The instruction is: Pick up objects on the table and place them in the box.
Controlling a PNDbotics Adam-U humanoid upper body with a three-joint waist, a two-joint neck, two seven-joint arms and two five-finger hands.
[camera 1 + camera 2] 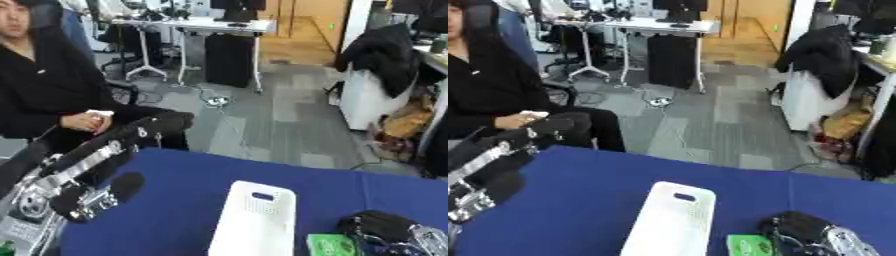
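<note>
Blue cloth covers the table (175,200) before us. On it the white perforated box (254,220) stands at the near middle, its handle slot at the far end. Our left hand (96,192) hangs raised over the table's left edge; whether its fingers are curled we cannot tell. Our right hand (389,232) shows at the lower right, fingers unclear too, just beside a small green object (331,245) right of the box.
</note>
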